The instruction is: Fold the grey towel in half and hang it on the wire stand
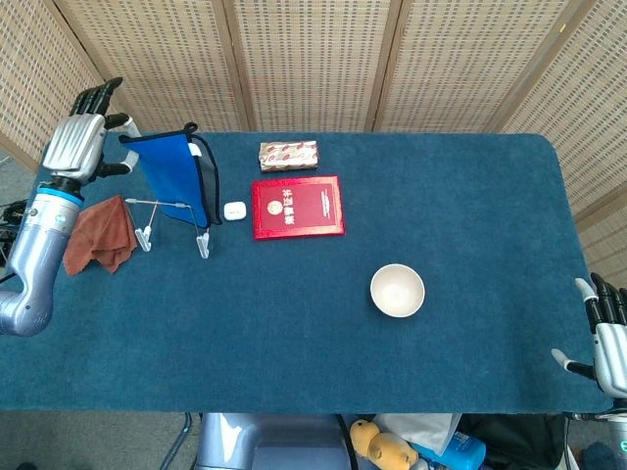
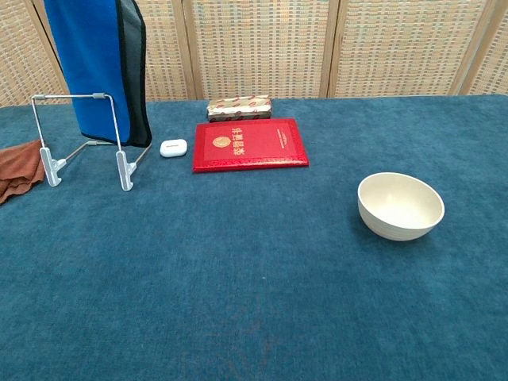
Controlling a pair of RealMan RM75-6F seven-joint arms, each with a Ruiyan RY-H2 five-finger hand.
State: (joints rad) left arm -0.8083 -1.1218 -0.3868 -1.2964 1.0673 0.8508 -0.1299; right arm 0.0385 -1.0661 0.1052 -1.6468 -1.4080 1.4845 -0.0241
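Note:
The folded towel (image 1: 172,178) is blue with a dark grey edge, and it hangs from my left hand (image 1: 78,143) at the table's far left. The hand pinches its top corner while the other fingers point forward. In the chest view the towel (image 2: 94,67) hangs just behind the top bar of the wire stand (image 2: 125,169), its lower edge below the bar; the hand is out of that frame. The wire stand (image 1: 203,243) sits on the table under the towel. My right hand (image 1: 606,338) is at the near right edge, off the table, fingers apart and holding nothing.
A brown cloth (image 1: 98,235) lies left of the stand. A small white case (image 1: 234,210), a red booklet (image 1: 297,207) and a patterned box (image 1: 288,155) lie right of it. A cream bowl (image 1: 397,291) stands toward the right of the blue table (image 1: 294,333).

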